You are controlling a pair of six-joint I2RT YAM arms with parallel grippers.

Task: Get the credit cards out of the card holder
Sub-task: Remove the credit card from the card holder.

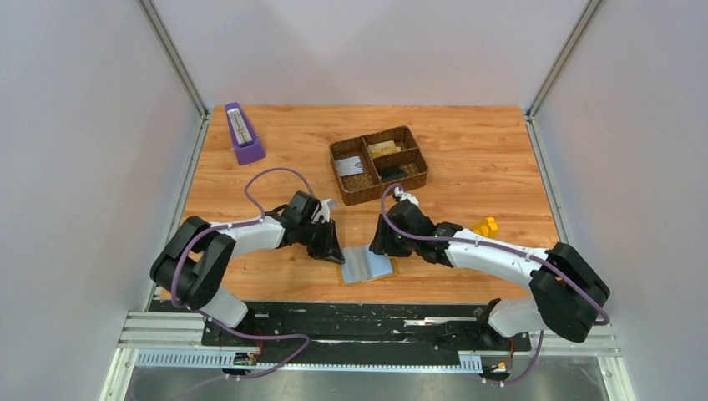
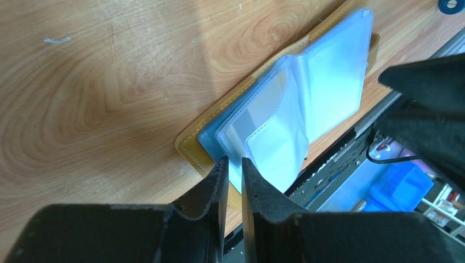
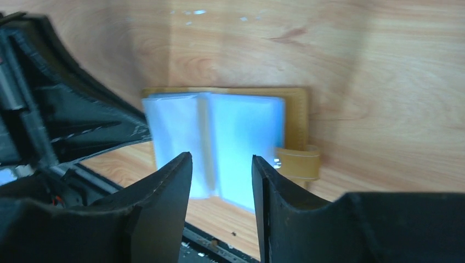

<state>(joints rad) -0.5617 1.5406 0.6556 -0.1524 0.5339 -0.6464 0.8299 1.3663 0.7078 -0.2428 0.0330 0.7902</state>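
Card holder [image 1: 367, 266] lies open at 6 o'clock on worktop [image 1: 467, 167]. Left hand [image 2: 231, 163] nearly clenched at its 9 o'clock edge; grasp indeterminable. Right hand [image 3: 222, 164] released, at 2 o'clock.

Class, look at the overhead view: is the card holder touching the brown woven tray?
Apart. The top view shows a strip of bare table between the card holder and the woven tray.

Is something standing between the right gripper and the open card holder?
Nothing visible does. In the right wrist view the right gripper, jaws open, looks straight at the card holder with a free gap between. The left gripper is at the holder's opposite edge, off to the side.
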